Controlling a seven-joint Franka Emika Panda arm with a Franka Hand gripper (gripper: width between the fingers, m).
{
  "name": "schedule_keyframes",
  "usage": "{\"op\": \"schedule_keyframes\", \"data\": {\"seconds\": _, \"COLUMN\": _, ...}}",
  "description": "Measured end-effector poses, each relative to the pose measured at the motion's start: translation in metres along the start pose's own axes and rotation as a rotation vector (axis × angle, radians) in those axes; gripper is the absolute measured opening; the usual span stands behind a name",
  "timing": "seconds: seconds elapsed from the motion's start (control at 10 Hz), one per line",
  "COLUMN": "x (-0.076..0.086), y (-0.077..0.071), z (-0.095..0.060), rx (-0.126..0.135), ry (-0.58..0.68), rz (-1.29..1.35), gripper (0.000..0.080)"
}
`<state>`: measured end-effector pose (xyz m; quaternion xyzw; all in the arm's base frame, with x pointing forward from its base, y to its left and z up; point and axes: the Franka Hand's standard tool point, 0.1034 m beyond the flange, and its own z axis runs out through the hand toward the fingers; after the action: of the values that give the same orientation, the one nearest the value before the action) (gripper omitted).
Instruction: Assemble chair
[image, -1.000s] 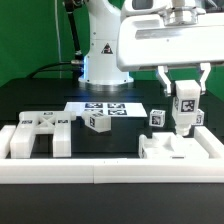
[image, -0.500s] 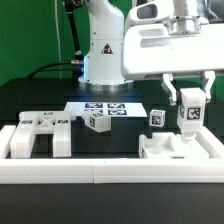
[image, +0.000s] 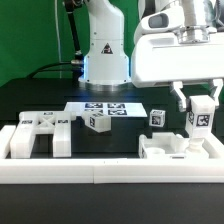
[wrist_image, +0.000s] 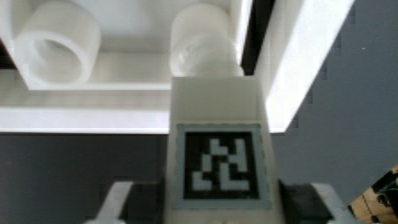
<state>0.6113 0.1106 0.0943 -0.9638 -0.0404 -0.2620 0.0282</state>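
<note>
My gripper (image: 203, 110) hangs at the exterior view's right, shut on a white leg block (image: 203, 120) that stands upright with its black-and-white tag facing the camera. The block's lower end hovers just over the right end of the flat white slab piece (image: 160, 150). In the wrist view the leg block (wrist_image: 222, 120) fills the middle, and a finger (wrist_image: 125, 205) presses on each of its sides. Past it lies a white part with two round tubes (wrist_image: 71, 50). Two small tagged cubes (image: 97, 122) (image: 157, 117) sit on the black table.
A chunky white frame piece (image: 35, 135) stands at the exterior view's left. The marker board (image: 105, 107) lies at the back by the arm's base. A long white rail (image: 110, 172) runs along the front edge.
The gripper has carried the leg block toward the exterior view's right and slightly lower. The grip is unchanged, and the other parts have not moved.
</note>
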Motion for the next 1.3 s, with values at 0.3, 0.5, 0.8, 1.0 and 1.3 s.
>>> {"op": "schedule_keyframes", "data": {"seconds": 0.3, "x": 0.000, "y": 0.000, "z": 0.002, "rx": 0.000, "ry": -0.003, "rz": -0.005, "gripper": 0.0291}}
{"op": "schedule_keyframes", "data": {"seconds": 0.5, "x": 0.002, "y": 0.001, "z": 0.007, "rx": -0.001, "ry": 0.001, "rz": -0.011, "gripper": 0.0291}}
{"op": "schedule_keyframes", "data": {"seconds": 0.8, "x": -0.005, "y": 0.001, "z": 0.014, "rx": -0.003, "ry": -0.009, "rz": -0.019, "gripper": 0.0291}}
{"op": "schedule_keyframes", "data": {"seconds": 1.0, "x": -0.006, "y": -0.001, "z": 0.015, "rx": -0.002, "ry": 0.021, "rz": -0.024, "gripper": 0.0291}}
{"op": "schedule_keyframes", "data": {"seconds": 1.3, "x": -0.011, "y": -0.003, "z": 0.016, "rx": -0.004, "ry": 0.086, "rz": -0.031, "gripper": 0.0291}}
